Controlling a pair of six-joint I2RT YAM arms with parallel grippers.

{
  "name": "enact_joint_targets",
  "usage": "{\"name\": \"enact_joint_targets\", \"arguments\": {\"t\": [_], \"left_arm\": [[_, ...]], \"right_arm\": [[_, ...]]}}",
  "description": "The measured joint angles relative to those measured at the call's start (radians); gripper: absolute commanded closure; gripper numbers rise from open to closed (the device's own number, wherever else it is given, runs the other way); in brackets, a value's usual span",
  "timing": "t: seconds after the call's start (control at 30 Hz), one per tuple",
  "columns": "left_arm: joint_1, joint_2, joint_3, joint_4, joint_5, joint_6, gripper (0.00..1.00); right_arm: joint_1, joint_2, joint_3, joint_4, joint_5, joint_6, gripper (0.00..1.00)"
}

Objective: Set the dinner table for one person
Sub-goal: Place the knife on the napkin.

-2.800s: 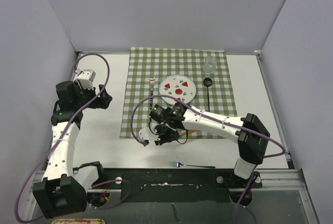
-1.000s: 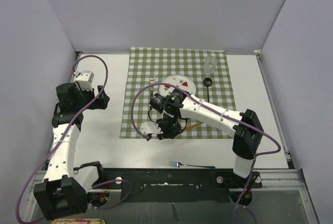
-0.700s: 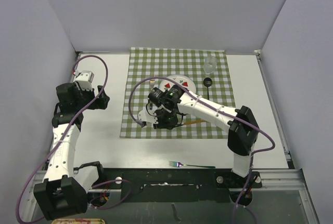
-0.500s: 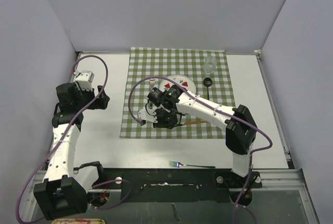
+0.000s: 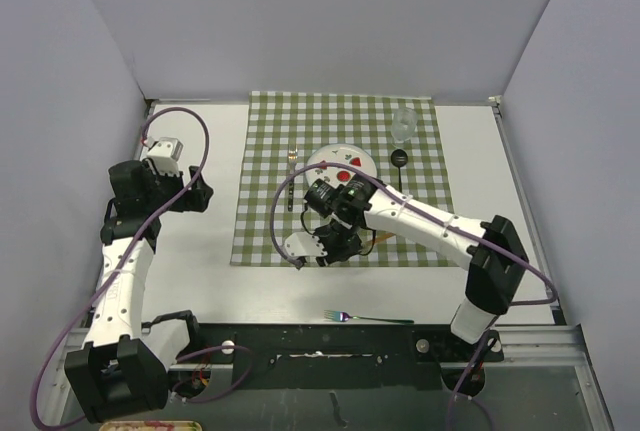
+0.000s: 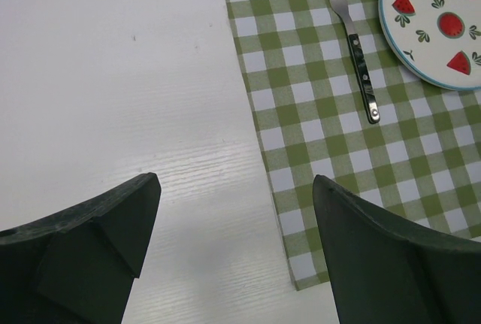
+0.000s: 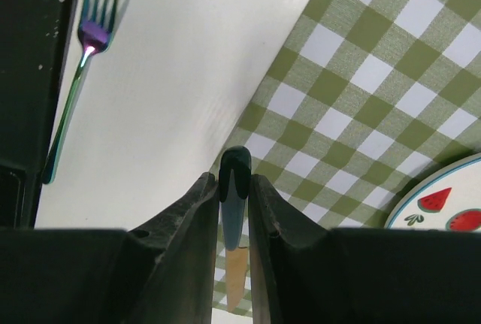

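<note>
grips a slim utensil [image 7: 234, 170] in the right end effector [image 7: 233, 180], fingers pinched tight on its dark green end, with a tan length running back between them. hangs low over the near left part of the green-checked cloth [image 7: 361, 76], just in front of the watermelon-printed plate [image 5: 341, 165].

holds the left end effector [image 6: 233, 211] spread wide with nothing between the fingers, above the white desk [image 6: 113, 76] just off the cloth's left edge.

finds the desk stretched broad beneath both arms, metal-railed at its edges, bearing the cloth across its middle toward the far side.

shows on the cloth a silver fork [image 6: 355, 46] just left of the plate and apart from it, tines toward the far side. shows right of the plate a black spoon [image 5: 399, 166], and beyond that a clear glass [image 5: 403, 124].

shows an iridescent fork [image 7: 75, 68] on bare desk near the front edge, off the cloth.
</note>
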Motion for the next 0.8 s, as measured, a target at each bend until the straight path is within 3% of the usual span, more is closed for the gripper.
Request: {"name": "enact_joint_targets", "arguments": {"t": [0.2,0.8], "left_arm": [[-0.003,0.032,0.0,0.004,0.066,0.0,0.19],[-0.177,0.247,0.113,-0.051,0.475,-0.034,0.27]], "right_arm": [[0.006,-0.079,-0.014,-0.063,-0.082,-0.134,1.0],[0.103,0.036,0.238,-0.302,-0.288,-0.262,1.0]]}}
